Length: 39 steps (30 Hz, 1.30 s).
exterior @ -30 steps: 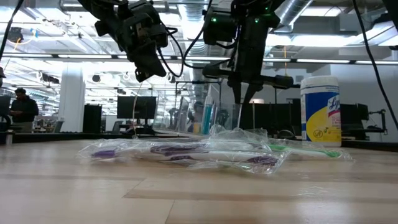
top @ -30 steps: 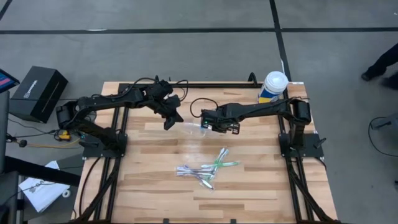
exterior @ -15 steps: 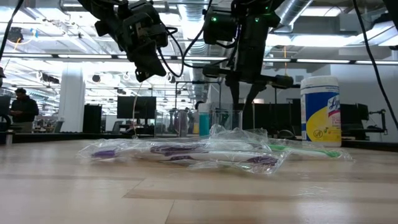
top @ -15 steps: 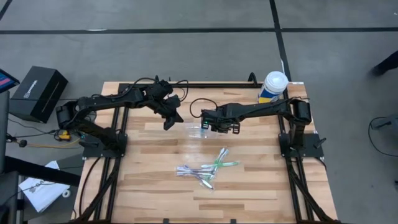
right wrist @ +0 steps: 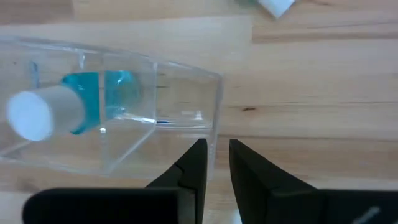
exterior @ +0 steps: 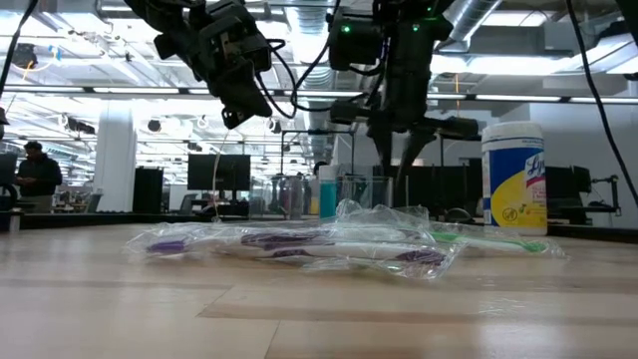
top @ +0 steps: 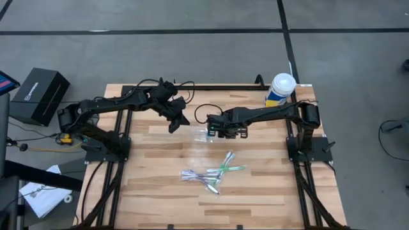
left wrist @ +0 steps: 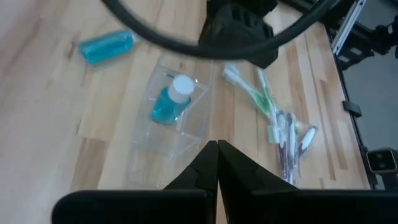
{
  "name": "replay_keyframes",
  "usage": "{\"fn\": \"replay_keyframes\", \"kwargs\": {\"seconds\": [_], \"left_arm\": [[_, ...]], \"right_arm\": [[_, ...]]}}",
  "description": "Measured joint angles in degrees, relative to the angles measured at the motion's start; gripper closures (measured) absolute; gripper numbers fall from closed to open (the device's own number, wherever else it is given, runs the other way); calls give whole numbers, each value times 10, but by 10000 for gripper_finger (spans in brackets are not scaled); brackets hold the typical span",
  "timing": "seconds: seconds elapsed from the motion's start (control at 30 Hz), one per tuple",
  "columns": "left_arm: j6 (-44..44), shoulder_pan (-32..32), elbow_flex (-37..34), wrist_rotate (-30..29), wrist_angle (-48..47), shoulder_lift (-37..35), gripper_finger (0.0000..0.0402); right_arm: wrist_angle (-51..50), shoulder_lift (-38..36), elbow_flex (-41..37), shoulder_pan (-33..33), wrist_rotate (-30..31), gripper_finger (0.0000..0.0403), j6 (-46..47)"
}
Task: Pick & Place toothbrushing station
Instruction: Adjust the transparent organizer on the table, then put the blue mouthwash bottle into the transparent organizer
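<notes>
We note the clear cup upright; blue tube inside stands cap up. Right gripper narrowly parted at its rim, holding nothing. Left gripper closed, empty.

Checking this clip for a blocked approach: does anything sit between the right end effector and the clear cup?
Nothing visible does. The right end effector hangs right at the clear cup, its fingers slightly parted over the rim. One blue tube stands inside the cup. The toothbrushes lie apart, nearer the table's front.
</notes>
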Motion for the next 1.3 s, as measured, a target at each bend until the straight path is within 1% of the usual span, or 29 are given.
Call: {"fn": "replay_keyframes", "kwargs": {"seconds": [0.07,0.17,0.23,0.33,0.43,0.53,0.63,0.7,0.83,0.97,1.03,1.07,1.23,1.3], "left_arm": [[-4,5,0,4,16,0,402],[-28,15,0,26,53,-3,402],[-47,16,0,29,86,-6,402],[-61,19,0,29,110,-14,402],[-66,23,0,29,114,-17,402],[-70,26,0,29,113,-17,402],[-85,29,0,29,113,-17,402],[-97,29,0,29,114,-17,402],[-112,26,0,28,114,-17,402],[-108,22,0,27,115,-17,402],[-108,22,0,24,115,-17,402],[-107,23,0,24,115,-17,402],[-109,27,0,14,114,-17,402],[-114,27,0,7,113,-17,402]], "right_arm": [[-30,-11,0,-3,-4,344,-22],[-71,-36,0,-11,-4,344,-52],[-81,-62,0,-19,8,344,-66],[-93,-106,0,-31,27,343,-81],[-92,-138,0,-42,33,332,-101],[-99,-167,0,-51,58,310,-131],[-114,-180,1,-70,67,287,-189],[-135,-180,0,-85,67,273,-244],[-143,-174,-1,-117,65,252,-408],[-112,-152,-1,-160,40,244,-587],[-112,-132,-3,-185,26,244,-654],[-106,-121,-3,-201,8,245,-682],[-35,-75,-2,-258,-113,256,-752],[-16,-63,-2,-270,-145,259,-763]]}}
